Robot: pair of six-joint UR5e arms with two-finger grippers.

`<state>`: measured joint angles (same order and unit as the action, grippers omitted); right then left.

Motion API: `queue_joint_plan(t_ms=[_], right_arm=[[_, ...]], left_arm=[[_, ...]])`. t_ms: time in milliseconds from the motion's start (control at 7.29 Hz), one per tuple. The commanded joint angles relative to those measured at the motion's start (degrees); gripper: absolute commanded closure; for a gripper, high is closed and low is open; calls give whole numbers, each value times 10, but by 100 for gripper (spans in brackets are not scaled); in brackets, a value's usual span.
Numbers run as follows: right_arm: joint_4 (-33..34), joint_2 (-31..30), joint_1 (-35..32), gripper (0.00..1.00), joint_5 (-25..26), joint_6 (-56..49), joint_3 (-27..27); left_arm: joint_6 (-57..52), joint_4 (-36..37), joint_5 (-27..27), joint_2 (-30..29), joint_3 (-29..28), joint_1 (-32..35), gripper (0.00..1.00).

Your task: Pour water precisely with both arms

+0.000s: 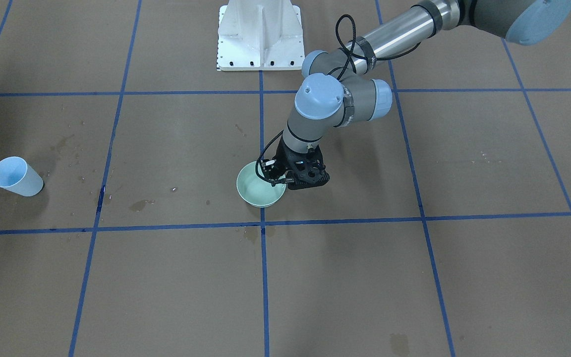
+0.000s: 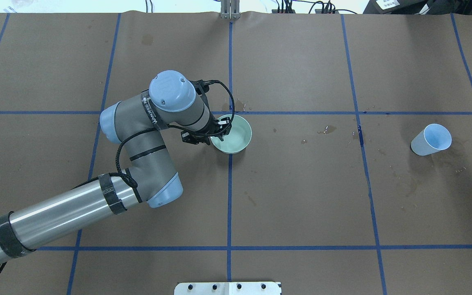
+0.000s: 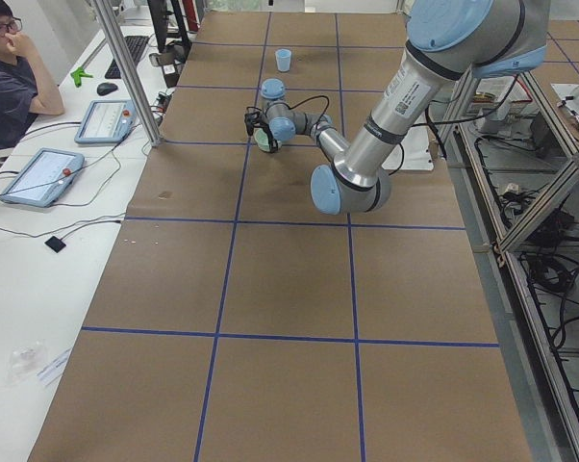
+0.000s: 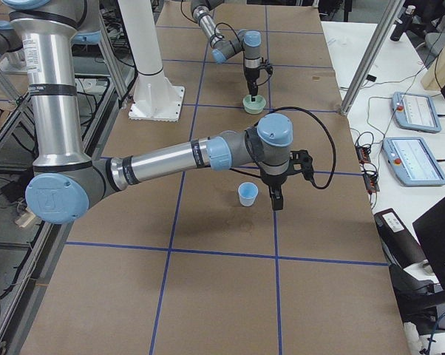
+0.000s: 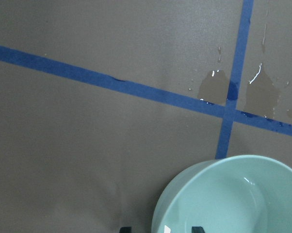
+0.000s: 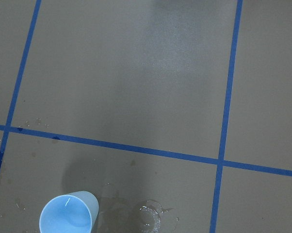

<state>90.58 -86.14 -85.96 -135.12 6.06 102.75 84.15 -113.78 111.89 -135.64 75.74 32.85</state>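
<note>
A pale green bowl [image 1: 258,191] [image 2: 236,135] stands on the brown table near its middle. My left gripper [image 1: 276,173] [image 2: 218,130] is down at the bowl's rim. In the left wrist view its two fingertips [image 5: 197,228] stand apart on either side of the rim [image 5: 185,177]. A light-blue cup [image 1: 17,176] [image 2: 432,139] stands upright far off on my right side. My right gripper [image 4: 276,198] shows only in the exterior right view, beside the cup [image 4: 247,194]; it is open. A small shiny pool of water [image 6: 153,218] lies beside the cup [image 6: 68,213].
Blue tape lines [image 2: 230,184] divide the table into squares. Wet patches [image 5: 214,87] and dark stains [image 1: 139,204] mark the paper. The white pedestal [image 1: 259,34] stands at the robot's side. An operator [image 3: 11,82] and tablets [image 3: 39,175] are beyond the far edge.
</note>
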Motion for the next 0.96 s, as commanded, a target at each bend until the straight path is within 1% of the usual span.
queue_joint_plan(t_ms=[0, 137, 274, 411, 548, 686, 823], right_arm=[[0, 0, 0, 1, -1, 0, 0], [0, 0, 0, 1, -1, 0, 0], [0, 0, 0, 1, -1, 0, 1], [1, -1, 0, 1, -1, 0, 2], [8, 0, 0, 1, -5, 0, 8], [23, 0, 0, 1, 3, 2, 18], [29, -3, 0, 1, 3, 2, 21]], left_arm=[[3, 10, 1, -1, 7, 1, 100], [0, 38, 4, -2, 27, 4, 100], [-1, 97, 10, -2, 69, 14, 100], [-7, 161, 32, -2, 114, 36, 100], [-45, 207, 58, 3, 157, 63, 100], [-96, 251, 68, 31, 198, 89, 100], [-147, 258, 75, 78, 231, 118, 100]])
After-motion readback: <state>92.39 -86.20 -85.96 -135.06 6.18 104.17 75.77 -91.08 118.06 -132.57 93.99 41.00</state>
